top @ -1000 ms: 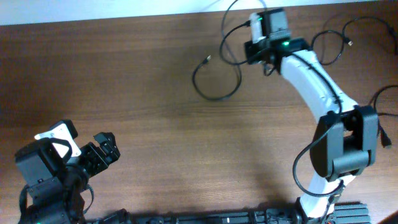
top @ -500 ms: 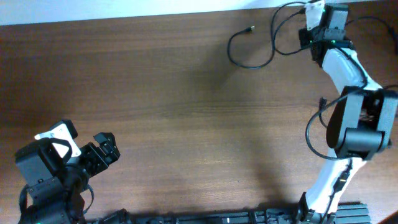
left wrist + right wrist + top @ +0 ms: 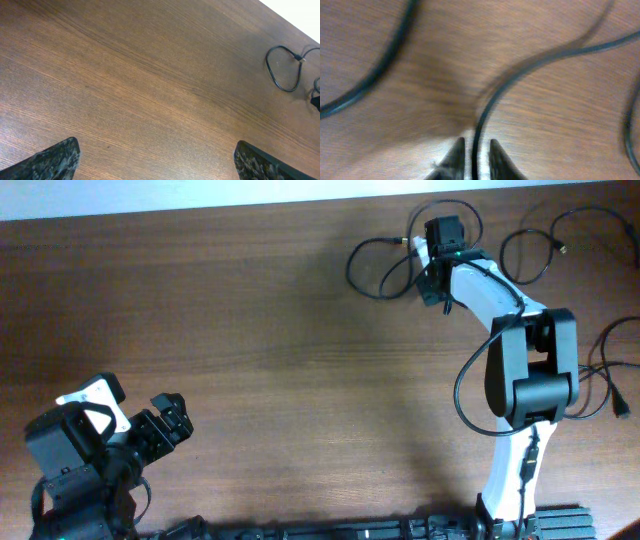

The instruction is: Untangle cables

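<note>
One thin black cable (image 3: 352, 270) lies looped at the table's far side, its plug end beside my right gripper (image 3: 431, 286). In the right wrist view a strand of this cable (image 3: 485, 107) runs between my right gripper's (image 3: 476, 160) fingertips, with a thin gap on either side; the jaws stand slightly open. A second cable (image 3: 505, 248) curls further right, and a third (image 3: 603, 340) loops at the right edge. My left gripper (image 3: 172, 415) rests wide open at the near left, far from the cables, with only bare wood between its fingers (image 3: 57, 160). From there the looped cable (image 3: 272, 75) appears far off.
Another blurred black strand (image 3: 380, 70) crosses the left of the right wrist view. The right arm's own thick black wire (image 3: 465, 395) hangs by its elbow. The table's far edge (image 3: 250, 208) meets a white wall just behind the cables.
The right arm swung right to the far corner, dragging the looped cable along, then came back left with it. Its jaws have eased slightly apart around the strand. The left arm stayed still.
</note>
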You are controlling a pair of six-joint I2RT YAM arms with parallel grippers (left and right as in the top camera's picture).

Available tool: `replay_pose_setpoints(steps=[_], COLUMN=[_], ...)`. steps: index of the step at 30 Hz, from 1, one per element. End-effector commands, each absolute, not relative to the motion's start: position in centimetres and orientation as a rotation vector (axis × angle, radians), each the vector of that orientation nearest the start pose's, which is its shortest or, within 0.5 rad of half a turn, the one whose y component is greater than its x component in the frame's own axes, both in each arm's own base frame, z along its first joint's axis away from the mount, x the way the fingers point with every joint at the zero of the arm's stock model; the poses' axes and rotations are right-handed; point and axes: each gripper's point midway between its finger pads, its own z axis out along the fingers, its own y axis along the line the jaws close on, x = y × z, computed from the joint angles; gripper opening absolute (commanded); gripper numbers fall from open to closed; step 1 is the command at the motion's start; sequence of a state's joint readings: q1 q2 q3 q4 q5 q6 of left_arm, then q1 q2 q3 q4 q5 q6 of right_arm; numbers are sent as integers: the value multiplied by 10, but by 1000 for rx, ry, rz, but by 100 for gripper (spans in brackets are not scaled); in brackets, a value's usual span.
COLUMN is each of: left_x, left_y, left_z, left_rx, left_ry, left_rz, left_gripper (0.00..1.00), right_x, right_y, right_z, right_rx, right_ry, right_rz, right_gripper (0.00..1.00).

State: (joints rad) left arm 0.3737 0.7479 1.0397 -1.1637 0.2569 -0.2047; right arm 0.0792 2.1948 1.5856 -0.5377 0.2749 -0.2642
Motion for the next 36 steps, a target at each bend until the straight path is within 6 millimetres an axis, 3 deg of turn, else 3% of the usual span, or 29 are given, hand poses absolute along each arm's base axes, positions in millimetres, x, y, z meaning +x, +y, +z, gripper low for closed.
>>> replay_pose_setpoints(steps=[1,2,4,5,6,9,11,13,16,17,18,20,22,24,26,27,30,32,33,34,36], left_x=[200,200,200,200,200,200,200,200,200,200,200,200,200,200,200,200,200,200,200,200,200], left_y=[33,33,33,33,33,33,33,33,33,33,33,33,33,33,33,33,33,33,33,33,33], left_z=[239,239,239,239,239,239,239,239,239,239,239,239,239,239,239,239,239,239,239,239,239], left_rx=[-569,-569,-569,-569,-569,-569,-569,-569,-569,-569,-569,-569,-569,-569,-569,-569,-569,-569,-569,-569,-569], left_ry=[2345,2345,2345,2344,2344,2345,2345,2345,2344,2345,2345,2345,2345,2345,2345,2344,2345,2345,2345,2345,2345], left_rz=[-223,-223,-223,-223,-223,-223,-223,-223,-223,-223,-223,-223,-223,-223,-223,-223,-223,-223,-223,-223,-223], left_gripper=[99,99,99,99,99,99,99,99,99,99,99,99,99,99,99,99,99,99,99,99,99], right_x=[525,529,539,543,543,528,528,526,533,535,538,531,519,505,487,489,518,536,540,545,545], right_y=[-16,-12,0,16,46,138,172,197,187,188,193,222,234,228,222,206,135,78,64,49,40], right_z=[22,27,62,77,81,71,55,21,0,2,17,78,143,209,264,275,256,233,222,198,162], right_rx=[-251,-253,-259,-289,-357,-571,-686,-831,-810,-808,-754,-733,-722,-657,-609,-525,-337,-71,-10,35,88], right_ry=[2639,2617,2541,2506,2485,2434,2386,2352,2384,2372,2355,2243,2155,2089,2009,2017,2073,2144,2163,2200,2274], right_rz=[-387,-361,-344,-275,-119,352,403,373,264,264,309,546,597,621,802,844,781,804,810,832,859], right_gripper=[65,77,86,89,92,93,80,67,47,18,4,4,4,4,4,4,4,4,4,4,4])
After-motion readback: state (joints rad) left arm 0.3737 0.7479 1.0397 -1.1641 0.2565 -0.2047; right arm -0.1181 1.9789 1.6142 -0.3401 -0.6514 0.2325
